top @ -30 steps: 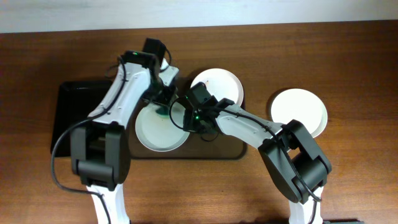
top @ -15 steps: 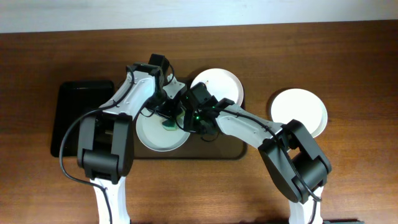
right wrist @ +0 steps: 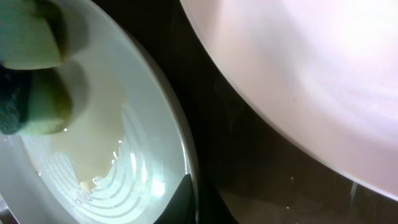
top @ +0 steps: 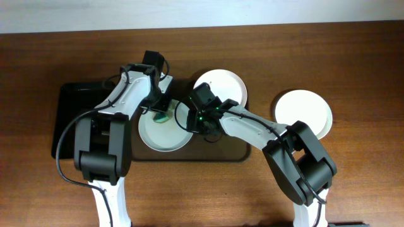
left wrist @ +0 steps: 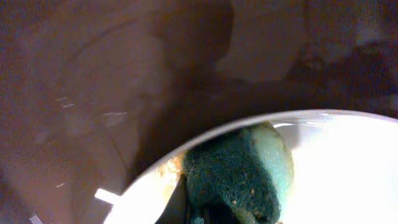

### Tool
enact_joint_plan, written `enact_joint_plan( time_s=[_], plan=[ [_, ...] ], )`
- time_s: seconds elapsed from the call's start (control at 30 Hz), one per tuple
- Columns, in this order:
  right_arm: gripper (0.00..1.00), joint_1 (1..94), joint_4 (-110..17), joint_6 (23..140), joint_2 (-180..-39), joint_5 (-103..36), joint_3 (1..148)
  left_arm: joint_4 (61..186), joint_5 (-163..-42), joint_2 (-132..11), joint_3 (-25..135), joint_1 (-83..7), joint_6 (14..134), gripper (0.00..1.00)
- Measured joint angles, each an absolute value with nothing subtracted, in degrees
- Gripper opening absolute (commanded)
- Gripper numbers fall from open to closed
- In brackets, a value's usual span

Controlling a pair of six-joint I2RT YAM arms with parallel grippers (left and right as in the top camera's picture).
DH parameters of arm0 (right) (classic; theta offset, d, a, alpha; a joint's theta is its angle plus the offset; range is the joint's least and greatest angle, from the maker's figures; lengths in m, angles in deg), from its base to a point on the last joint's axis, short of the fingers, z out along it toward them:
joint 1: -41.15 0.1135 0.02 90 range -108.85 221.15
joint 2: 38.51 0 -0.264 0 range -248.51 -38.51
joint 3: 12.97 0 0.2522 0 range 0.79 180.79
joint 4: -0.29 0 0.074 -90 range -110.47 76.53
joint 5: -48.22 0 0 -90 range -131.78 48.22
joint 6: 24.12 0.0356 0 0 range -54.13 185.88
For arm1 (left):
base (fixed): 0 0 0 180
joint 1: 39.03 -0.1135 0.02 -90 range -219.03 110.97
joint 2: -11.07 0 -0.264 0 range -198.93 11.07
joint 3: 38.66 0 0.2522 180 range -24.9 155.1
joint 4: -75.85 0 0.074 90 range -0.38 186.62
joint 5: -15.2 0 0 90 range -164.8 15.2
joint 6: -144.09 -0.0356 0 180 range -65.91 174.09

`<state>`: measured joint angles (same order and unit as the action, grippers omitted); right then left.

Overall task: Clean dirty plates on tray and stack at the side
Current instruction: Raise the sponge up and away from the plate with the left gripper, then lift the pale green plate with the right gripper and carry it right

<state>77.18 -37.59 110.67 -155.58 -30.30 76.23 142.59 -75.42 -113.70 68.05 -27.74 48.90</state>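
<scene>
A pale plate lies on the left half of the dark brown tray. My left gripper is shut on a green sponge and presses it onto the plate's upper part. In the left wrist view the sponge sits just inside the plate's rim, which shows brown crumbs. My right gripper is shut on the same plate's right rim; the plate's inside looks wet and streaked. A second plate rests on the tray's far right. A third plate sits on the table to the right.
A smaller black tray lies on the table left of the brown tray, partly under my left arm. Both arms reach over the brown tray without crossing. The wooden table runs around all of it.
My left gripper swept the sponge down and right across the plate, then back up towards its upper left rim. The right gripper has kept its hold on the rim.
</scene>
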Motion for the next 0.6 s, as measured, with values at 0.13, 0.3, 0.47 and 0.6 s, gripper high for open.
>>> enact_joint_plan(
  time_s=[0.13, 0.3, 0.47, 0.6],
  plan=[
    [0.04, 77.2, -37.4, 110.7, -155.6, -30.3, 76.2, 143.2, -72.0, -113.7, 68.5, -27.8, 51.6, 0.00],
    [0.04, 77.2, -37.5, 110.7, -155.6, -30.3, 76.2, 148.2, -68.7, -115.3, 72.5, -27.5, 53.1, 0.01],
    [0.04, 77.2, -38.4, 110.7, -155.6, -30.3, 76.2, 154.8, -63.6, -116.9, 82.5, -27.4, 55.7, 0.00],
    [0.04, 77.2, -38.7, 110.5, -155.6, -30.3, 76.2, 159.8, -58.8, -116.9, 92.2, -27.7, 58.6, 0.00]
  ],
)
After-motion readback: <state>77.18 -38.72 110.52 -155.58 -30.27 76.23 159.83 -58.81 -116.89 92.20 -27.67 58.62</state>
